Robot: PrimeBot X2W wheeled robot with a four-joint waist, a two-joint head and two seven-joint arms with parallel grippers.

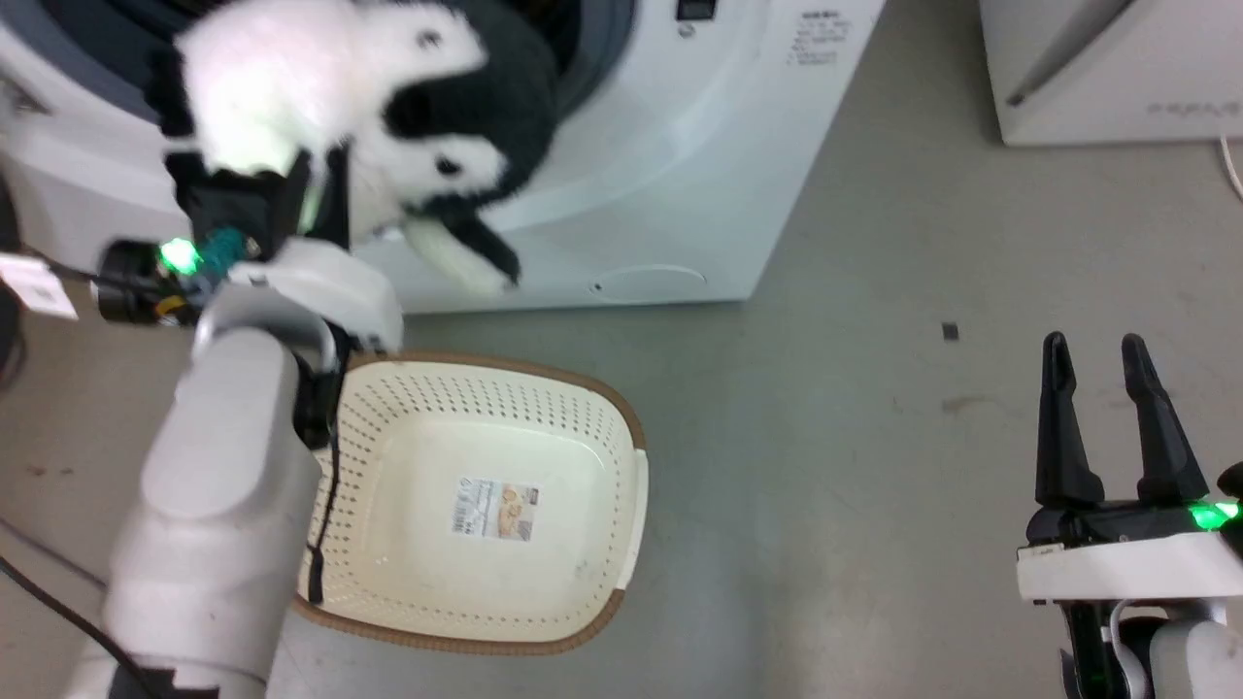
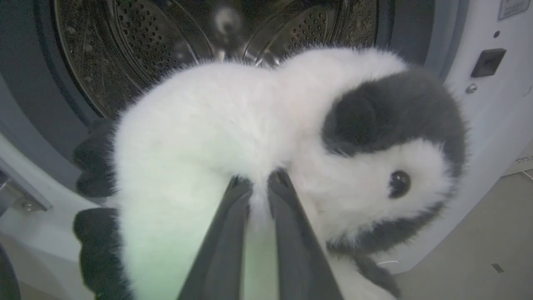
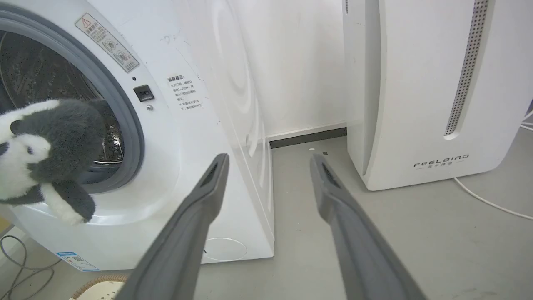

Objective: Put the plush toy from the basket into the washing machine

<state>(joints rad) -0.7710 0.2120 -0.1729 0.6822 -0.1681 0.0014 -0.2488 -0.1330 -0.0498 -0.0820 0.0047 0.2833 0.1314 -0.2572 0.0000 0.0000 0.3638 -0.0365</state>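
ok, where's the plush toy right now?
Head view, upper left: the plush toy is pinched in the left gripper at the drum opening of the washing machine, clear of the basket.

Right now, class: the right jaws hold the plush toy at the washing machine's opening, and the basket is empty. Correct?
Not quite: the left jaws, not the right, are shut on the plush toy, as the left wrist view shows. The rest stands: toy at the washing machine opening, basket empty.

White FEELBIRD appliance (image 3: 437, 83), white cable (image 3: 487, 202), grey floor (image 1: 874, 437)
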